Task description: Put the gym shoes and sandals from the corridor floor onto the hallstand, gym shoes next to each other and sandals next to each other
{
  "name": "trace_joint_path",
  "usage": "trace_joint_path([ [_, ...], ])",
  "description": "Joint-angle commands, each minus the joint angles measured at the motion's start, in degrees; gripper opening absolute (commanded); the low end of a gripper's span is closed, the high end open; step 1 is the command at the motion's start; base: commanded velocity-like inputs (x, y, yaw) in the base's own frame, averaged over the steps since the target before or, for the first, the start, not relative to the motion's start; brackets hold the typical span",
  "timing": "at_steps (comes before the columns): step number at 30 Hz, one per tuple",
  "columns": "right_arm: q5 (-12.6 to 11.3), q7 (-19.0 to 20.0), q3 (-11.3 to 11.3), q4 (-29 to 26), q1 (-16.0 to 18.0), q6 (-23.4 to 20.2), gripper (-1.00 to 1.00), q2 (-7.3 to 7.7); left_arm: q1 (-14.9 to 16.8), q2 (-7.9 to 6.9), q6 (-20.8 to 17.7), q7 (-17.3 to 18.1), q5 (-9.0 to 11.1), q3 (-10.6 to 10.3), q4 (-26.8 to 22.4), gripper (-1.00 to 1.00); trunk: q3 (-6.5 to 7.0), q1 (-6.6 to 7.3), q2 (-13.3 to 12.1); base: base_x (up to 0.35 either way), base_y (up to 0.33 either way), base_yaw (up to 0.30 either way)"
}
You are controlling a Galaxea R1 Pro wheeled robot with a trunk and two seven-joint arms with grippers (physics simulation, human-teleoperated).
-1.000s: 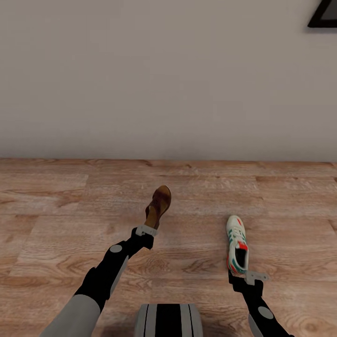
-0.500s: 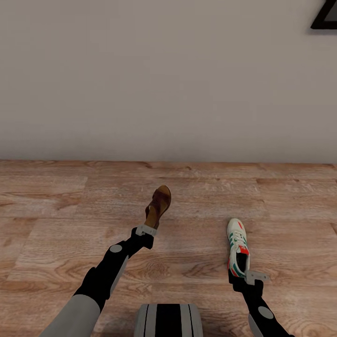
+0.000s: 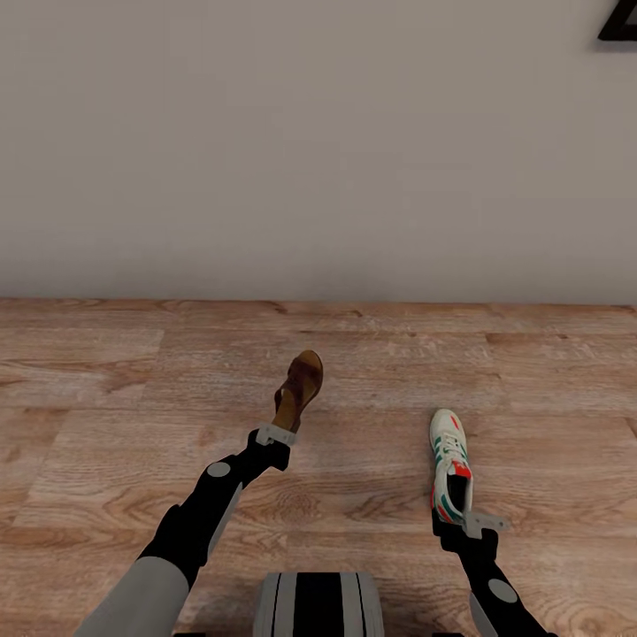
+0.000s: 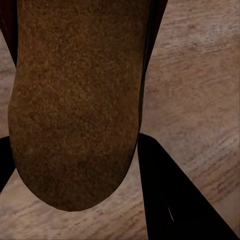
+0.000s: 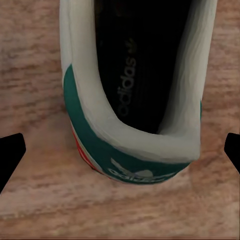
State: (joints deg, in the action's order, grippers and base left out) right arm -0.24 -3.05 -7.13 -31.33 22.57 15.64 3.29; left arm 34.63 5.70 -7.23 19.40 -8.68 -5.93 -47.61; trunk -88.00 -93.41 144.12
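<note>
Above wood-grain floor [image 3: 106, 372], suede-textured sandal [image 3: 299, 387], white sneaker [image 3: 449, 462]

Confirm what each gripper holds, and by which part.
Left gripper holds a brown sandal by its heel end. Right gripper sits at the gym shoe heel; it is open and not gripping.

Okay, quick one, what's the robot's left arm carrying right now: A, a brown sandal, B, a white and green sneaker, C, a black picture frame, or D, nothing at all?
A: in the head view the left gripper holds a brown sandal up off the wood floor, while the white and green sneaker is at the right gripper.
</note>
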Motion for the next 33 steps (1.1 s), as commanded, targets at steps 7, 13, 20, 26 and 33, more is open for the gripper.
trace_joint_path([
  [7,0.0,-0.1,0.0,0.0,0.0,0.2,1.0,-0.03,0.0,-0.06,-0.2,0.5,-0.2,0.7,-0.1,-1.0,-0.09,0.01,0.0,0.0,0.0,0.0],
  [13,0.0,-0.1,0.1,0.0,0.0,0.2,1.0,-0.02,0.0,-0.08,-0.2,0.5,-0.1,0.4,-0.1,-1.0,-0.09,0.01,0.0,0.01,0.0,0.0],
  [20,0.0,-0.1,0.1,0.0,0.0,0.2,1.0,-0.01,0.0,-0.07,-0.2,0.5,-0.1,0.4,-0.1,-1.0,-0.09,0.01,0.0,0.057,0.0,0.0],
  [26,0.0,-0.1,0.1,0.1,0.0,0.2,1.0,0.04,0.0,-0.08,-0.2,0.5,-0.1,0.3,-0.1,-1.0,-0.09,0.01,0.0,0.008,0.0,0.0],
  [33,0.1,-0.1,0.1,0.1,0.0,0.2,-1.0,0.04,0.0,-0.06,-0.2,0.5,-0.1,0.2,-0.1,-1.0,-0.09,0.01,0.0,0.001,0.0,0.0],
])
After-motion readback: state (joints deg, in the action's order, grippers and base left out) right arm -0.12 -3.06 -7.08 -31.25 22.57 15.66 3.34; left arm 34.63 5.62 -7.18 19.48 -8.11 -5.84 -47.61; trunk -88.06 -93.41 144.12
